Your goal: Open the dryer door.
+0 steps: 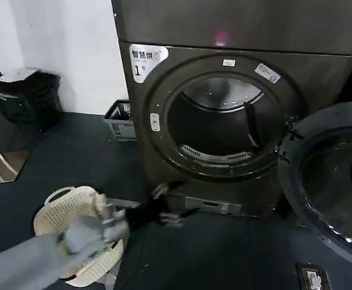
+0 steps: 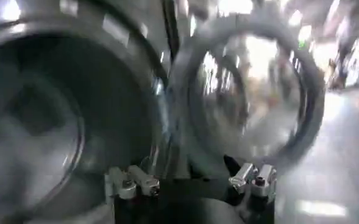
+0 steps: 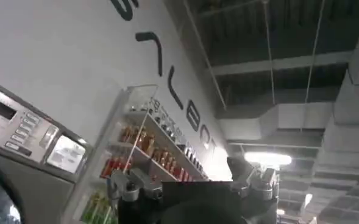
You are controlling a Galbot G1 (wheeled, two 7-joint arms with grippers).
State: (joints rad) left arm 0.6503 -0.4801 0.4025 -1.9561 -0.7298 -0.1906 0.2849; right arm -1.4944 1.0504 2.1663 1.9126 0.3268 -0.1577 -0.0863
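The dryer door (image 1: 328,181), a chrome ring around dark glass, stands swung wide open on the right of the machine. The round drum opening (image 1: 215,124) is exposed and looks empty. My left gripper (image 1: 169,206) hovers low in front of the dryer's base, below the opening, open with nothing between its fingers. In the left wrist view the left gripper (image 2: 191,181) points between the drum opening (image 2: 33,115) and the open dryer door (image 2: 252,91). My right gripper (image 3: 191,182) is raised and points up toward the ceiling, open and empty.
A white laundry basket (image 1: 73,217) lies on the dark floor under my left arm. A grey crate (image 1: 120,121) stands left of the dryer and a black bin (image 1: 25,99) by the wall. Shelves of bottles (image 3: 142,152) adjoin a machine's control panel (image 3: 27,131).
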